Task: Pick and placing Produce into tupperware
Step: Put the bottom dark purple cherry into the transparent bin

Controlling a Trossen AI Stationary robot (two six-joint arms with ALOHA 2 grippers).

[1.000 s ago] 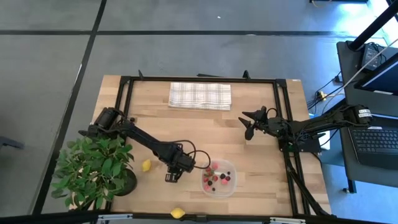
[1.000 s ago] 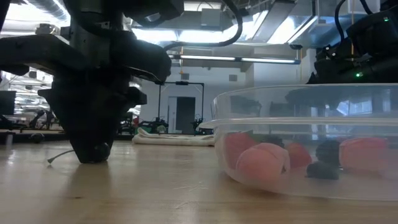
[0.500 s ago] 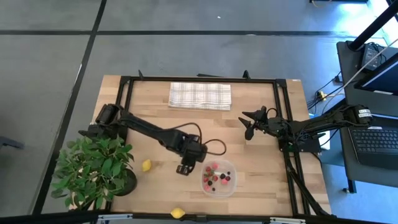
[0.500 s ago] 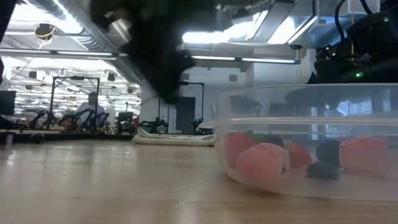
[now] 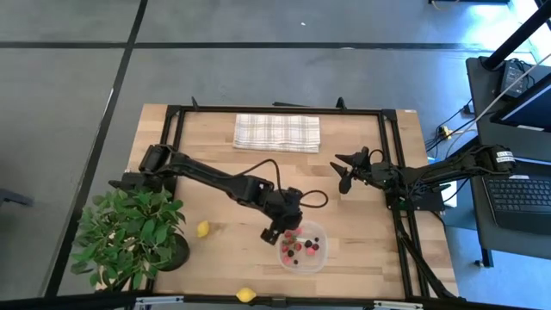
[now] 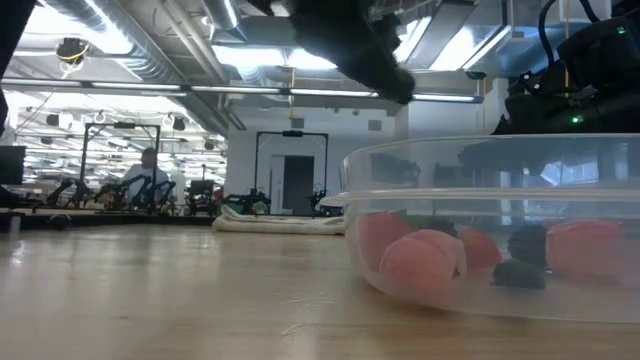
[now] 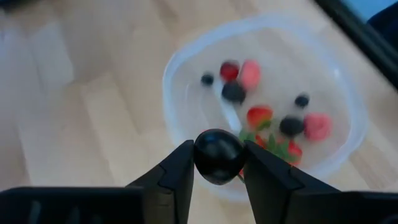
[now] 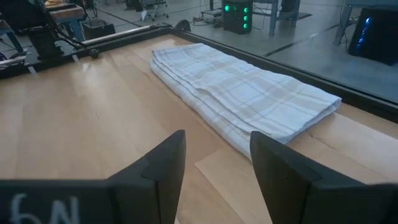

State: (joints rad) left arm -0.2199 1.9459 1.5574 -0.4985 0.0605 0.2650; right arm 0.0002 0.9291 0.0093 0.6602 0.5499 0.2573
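While above tupperware [image 7: 261, 99], left claw [image 7: 217, 163] pinching dark berry [image 7: 217, 155]

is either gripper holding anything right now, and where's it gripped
The left gripper pinches a dark berry by its two sides between its fingertips, above the tupperware. The right gripper is open and holds nothing.

From table height the clear rounded plastic container [image 6: 500, 225] runs off the picture's right edge. The blurred dark left arm [image 6: 350, 40] is cut off at the top, its fingers in view. In the overhead view, the small yellow lemon-like fruit [image 5: 246, 294] at the near table edge is partly hidden.
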